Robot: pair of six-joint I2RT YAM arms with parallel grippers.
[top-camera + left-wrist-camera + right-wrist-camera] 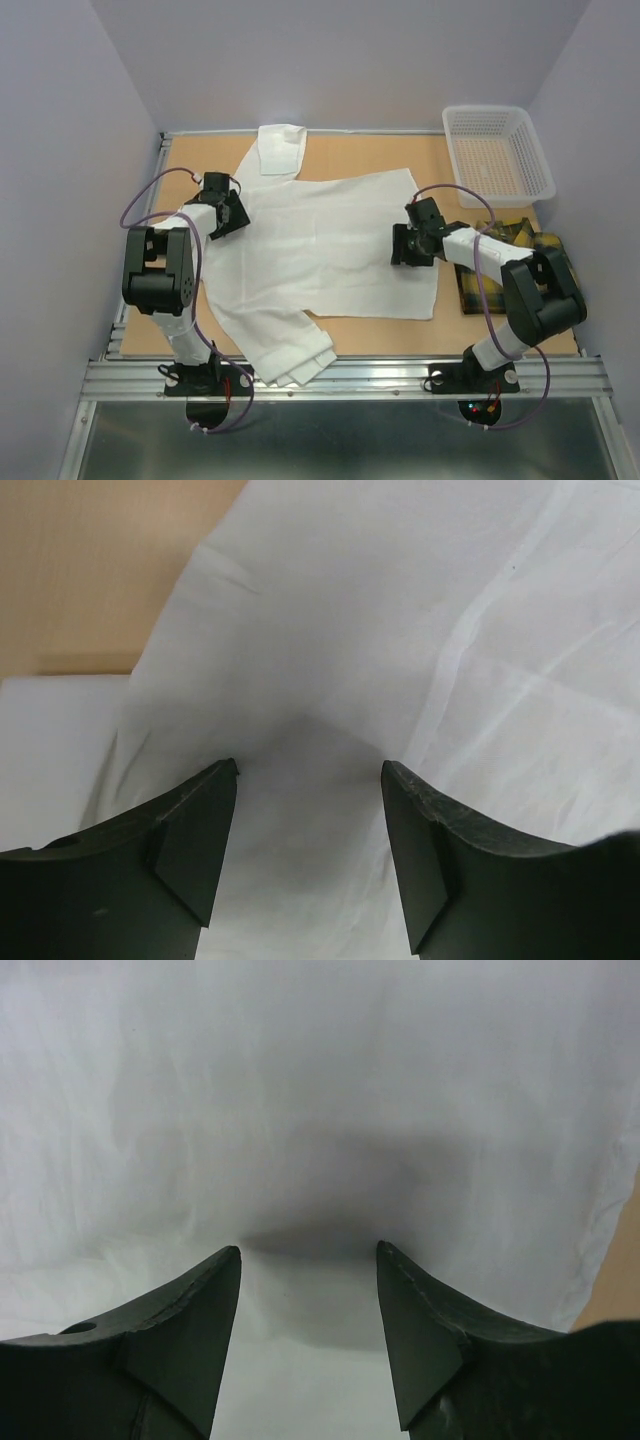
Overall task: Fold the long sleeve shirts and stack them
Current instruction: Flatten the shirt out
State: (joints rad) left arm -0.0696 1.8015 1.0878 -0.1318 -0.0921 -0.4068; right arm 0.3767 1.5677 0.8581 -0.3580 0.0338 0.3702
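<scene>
The white long sleeve shirt (pixel 320 240) lies spread across the tan table, one sleeve folded up at the back and the other hanging over the front edge. My left gripper (pixel 232 222) is down on its left shoulder area. In the left wrist view it (pixel 310 770) stands open with white cloth (pixel 400 630) between and under the fingers. My right gripper (pixel 400 248) is down on the shirt's right side, also open (pixel 308 1250), pressing into the cloth (pixel 320 1090). The yellow-and-dark plaid shirt (pixel 530 245) lies folded at the right, partly under my right arm.
A white mesh basket (pixel 540 165) stands at the back right corner. Purple walls close in the table on three sides. A metal rail (pixel 350 378) runs along the near edge by the arm bases.
</scene>
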